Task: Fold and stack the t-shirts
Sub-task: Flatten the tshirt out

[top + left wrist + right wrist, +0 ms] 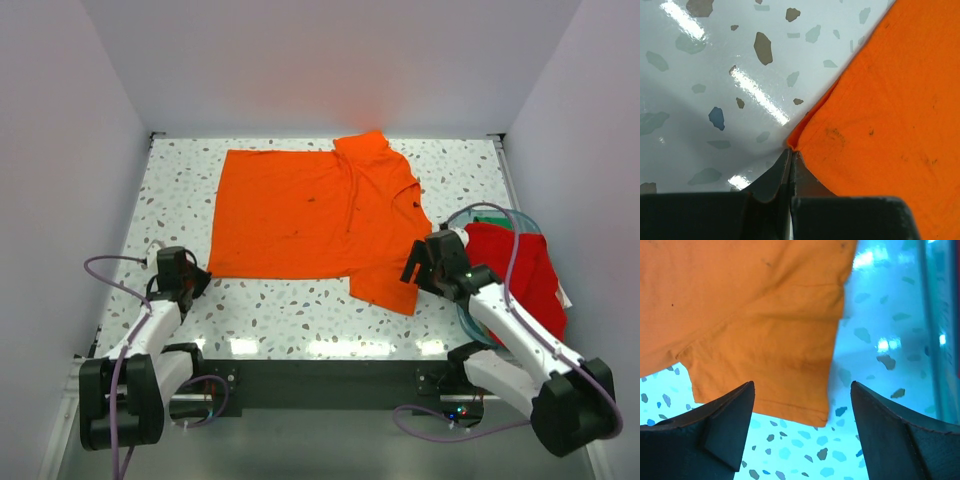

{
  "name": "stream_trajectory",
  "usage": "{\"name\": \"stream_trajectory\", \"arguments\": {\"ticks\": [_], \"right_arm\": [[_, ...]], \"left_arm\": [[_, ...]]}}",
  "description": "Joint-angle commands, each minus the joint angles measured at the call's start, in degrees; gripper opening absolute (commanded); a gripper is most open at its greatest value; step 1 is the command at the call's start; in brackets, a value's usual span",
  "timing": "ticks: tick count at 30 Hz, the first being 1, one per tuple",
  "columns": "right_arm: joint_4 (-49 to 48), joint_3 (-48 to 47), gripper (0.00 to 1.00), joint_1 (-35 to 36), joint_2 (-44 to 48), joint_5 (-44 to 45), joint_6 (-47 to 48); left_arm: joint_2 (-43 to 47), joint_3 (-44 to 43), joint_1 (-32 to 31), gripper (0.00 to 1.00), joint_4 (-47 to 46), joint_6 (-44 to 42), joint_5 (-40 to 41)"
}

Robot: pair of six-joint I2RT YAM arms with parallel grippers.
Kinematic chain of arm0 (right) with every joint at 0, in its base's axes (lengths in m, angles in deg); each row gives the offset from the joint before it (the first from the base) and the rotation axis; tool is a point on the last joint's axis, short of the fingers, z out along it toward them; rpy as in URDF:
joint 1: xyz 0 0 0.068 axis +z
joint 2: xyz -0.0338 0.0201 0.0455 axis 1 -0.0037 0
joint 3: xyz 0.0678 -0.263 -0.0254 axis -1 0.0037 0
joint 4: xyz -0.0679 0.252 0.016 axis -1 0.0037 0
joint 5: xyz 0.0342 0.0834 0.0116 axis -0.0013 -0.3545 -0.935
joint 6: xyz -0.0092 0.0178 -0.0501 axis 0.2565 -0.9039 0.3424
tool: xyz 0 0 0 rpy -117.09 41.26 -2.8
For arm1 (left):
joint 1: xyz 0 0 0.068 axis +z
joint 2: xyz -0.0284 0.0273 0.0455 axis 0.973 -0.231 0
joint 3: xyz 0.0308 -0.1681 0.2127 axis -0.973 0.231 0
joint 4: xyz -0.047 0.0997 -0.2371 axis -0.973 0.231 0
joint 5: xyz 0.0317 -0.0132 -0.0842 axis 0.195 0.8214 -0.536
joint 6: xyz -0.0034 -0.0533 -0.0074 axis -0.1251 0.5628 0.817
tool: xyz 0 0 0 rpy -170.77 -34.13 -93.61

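Observation:
The bright orange t-shirt (310,215) lies spread flat on the speckled table, its sleeves sticking out at the far and near edges. My left gripper (185,275) sits at its near left corner. In the left wrist view the jaws are pressed together (791,150), with the curled corner of the orange t-shirt (880,115) pinched at their tips. My right gripper (420,265) hovers over the near right sleeve. Its fingers stand wide apart (802,385) above the sleeve hem (810,407) and hold nothing. The red t-shirt (520,270) lies crumpled in the bin on the right.
The clear teal-rimmed bin (500,212) stands at the right edge of the table, beside my right arm; its wall (940,315) shows in the right wrist view. White walls close in the table (300,310) on three sides.

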Motion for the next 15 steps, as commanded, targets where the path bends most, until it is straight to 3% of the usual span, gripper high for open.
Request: {"name": "stream_trajectory", "arguments": {"ticks": [1,9,15], "right_arm": [[0.45,4.39,0.79,0.1,6.34,3.06,-4.31],[-0.87,9.41,0.56,0.1,7.41,-0.98,-7.66],[-2.71,13.11,0.55,0.28,9.61,-1.95,-10.03]], "left_arm": [[1.49,0.5,-0.18,0.0,0.08,-1.09,1.7],[2.71,0.94,-0.09,0.0,0.96,-1.27,1.79],[3.16,0.94,-0.09,0.0,1.31,-1.27,1.96]]}}
